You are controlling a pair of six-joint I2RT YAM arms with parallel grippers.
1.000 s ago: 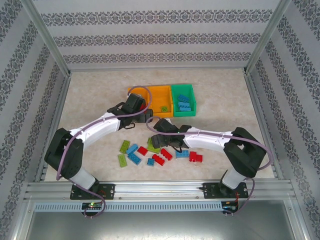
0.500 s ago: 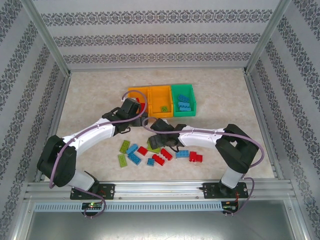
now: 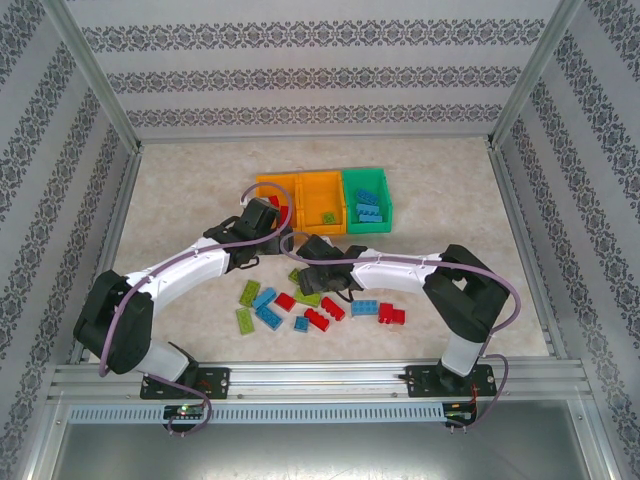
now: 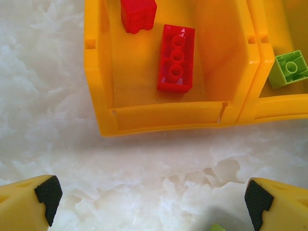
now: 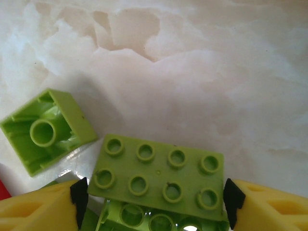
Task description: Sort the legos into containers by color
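Right wrist view, right gripper point(image 5: 156, 204) clenched endwise on lime brick point(image 5: 159, 175), studs up, long axis nine to three o'clock, left gripper point(image 4: 151, 199) released, orange bin point(image 4: 163, 118) at twelve, red brick point(image 4: 176, 57) inside lengthwise twelve to six

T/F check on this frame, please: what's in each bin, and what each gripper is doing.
1. The left orange bin holds two red bricks. True.
2. The left gripper carries a red brick. False: it is open and empty, over the bare table in front of that bin.
3. The green bin holds blue bricks. True.
4. The middle orange bin holds a blue brick. False: a small lime green brick lies in it.
5. The right gripper has its pads against both ends of an eight-stud lime green brick. True.
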